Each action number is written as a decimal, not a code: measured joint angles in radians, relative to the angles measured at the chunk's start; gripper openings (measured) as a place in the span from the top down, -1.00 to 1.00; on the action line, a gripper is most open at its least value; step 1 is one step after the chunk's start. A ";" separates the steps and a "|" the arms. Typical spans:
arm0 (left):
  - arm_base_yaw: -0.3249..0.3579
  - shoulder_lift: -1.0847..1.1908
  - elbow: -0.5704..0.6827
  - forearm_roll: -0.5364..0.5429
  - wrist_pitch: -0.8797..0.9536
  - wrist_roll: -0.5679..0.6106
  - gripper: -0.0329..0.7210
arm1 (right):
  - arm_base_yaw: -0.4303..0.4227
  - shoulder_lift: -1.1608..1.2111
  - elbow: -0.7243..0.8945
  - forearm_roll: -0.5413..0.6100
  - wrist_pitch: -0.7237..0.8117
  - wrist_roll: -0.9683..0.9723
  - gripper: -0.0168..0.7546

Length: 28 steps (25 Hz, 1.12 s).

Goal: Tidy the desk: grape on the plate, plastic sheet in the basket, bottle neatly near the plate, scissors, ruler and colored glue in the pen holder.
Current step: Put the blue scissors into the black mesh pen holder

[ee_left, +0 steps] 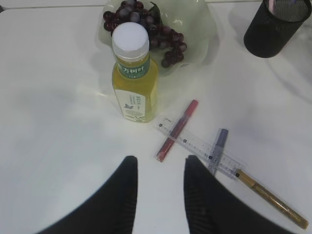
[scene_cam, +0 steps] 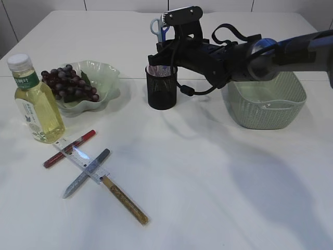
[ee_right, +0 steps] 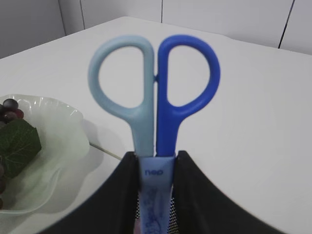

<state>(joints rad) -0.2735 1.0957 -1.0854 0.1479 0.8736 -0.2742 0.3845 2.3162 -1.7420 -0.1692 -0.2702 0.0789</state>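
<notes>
The exterior view looks down at a slant across the table (scene_cam: 208, 198) from the front. The left wrist view hangs higher, facing down on the bottle (ee_left: 134, 78) and plate (ee_left: 197, 29). The right wrist view sits close behind the scissors (ee_right: 155, 97); all three share the plate.

You see scissors (ee_right: 155, 97) with one pale blue and one deep blue handle; holder (scene_cam: 162, 86) black mesh. Your bottle (ee_left: 133, 78): yellow, green label, white cap. Basket (scene_cam: 266, 100) and plate (scene_cam: 101, 78) pale green, grapes (scene_cam: 67, 83) dark purple.
</notes>
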 joint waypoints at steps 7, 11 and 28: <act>0.000 0.000 0.000 0.000 0.000 0.000 0.28 | 0.004 0.000 0.000 0.000 0.012 0.008 0.43; 0.000 0.000 0.000 0.000 -0.002 0.000 0.28 | 0.008 0.005 0.000 0.000 0.012 0.009 0.43; 0.000 0.000 0.000 -0.021 -0.024 0.000 0.28 | 0.008 0.019 0.000 -0.029 0.058 0.043 0.17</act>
<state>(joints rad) -0.2735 1.0957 -1.0854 0.1265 0.8496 -0.2742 0.3929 2.3349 -1.7420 -0.1986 -0.2124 0.1216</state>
